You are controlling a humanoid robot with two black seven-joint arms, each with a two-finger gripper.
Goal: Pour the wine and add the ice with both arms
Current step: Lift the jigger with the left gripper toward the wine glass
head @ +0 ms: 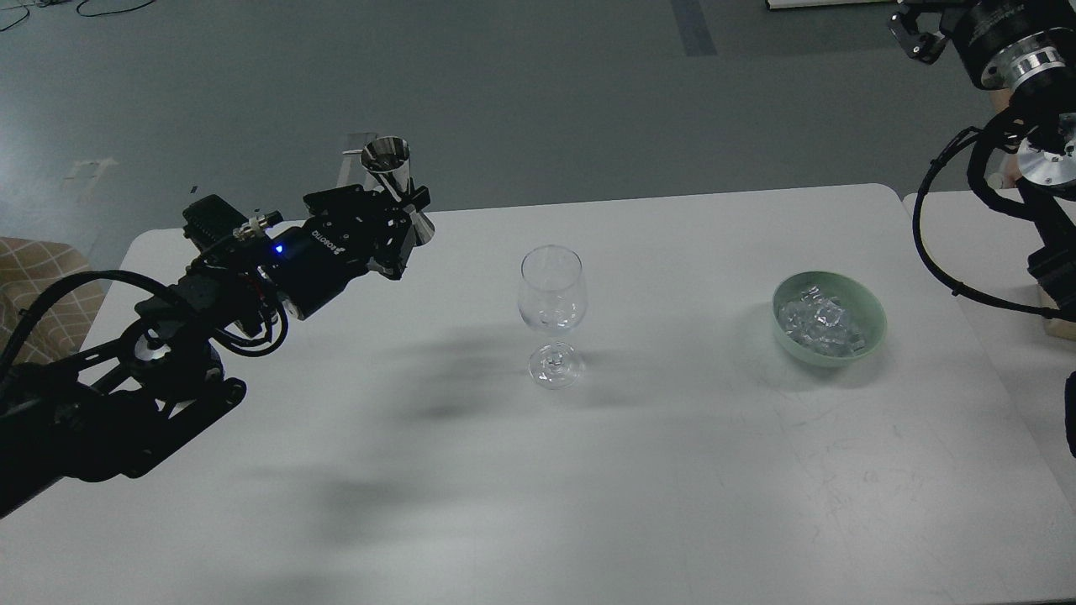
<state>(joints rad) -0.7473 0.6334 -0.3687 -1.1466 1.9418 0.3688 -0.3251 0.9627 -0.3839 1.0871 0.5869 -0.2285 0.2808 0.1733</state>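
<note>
A clear stemmed wine glass (551, 315) stands upright near the middle of the white table (504, 504). To its right sits a pale green bowl (830, 318) holding a heap of ice (820, 323). My left gripper (402, 210) is shut on a shiny metal jigger (395, 189), held upright above the table to the left of the glass. No wine can be made out in the jigger or the glass. Of my right arm (1017, 76) only upper links and cables show at the top right; its gripper is out of view.
A second white surface (992, 252) adjoins the table on the right, under the right arm's cable loop. A tan checked cloth (34, 277) shows at the left edge. Grey floor lies beyond the table's far edge.
</note>
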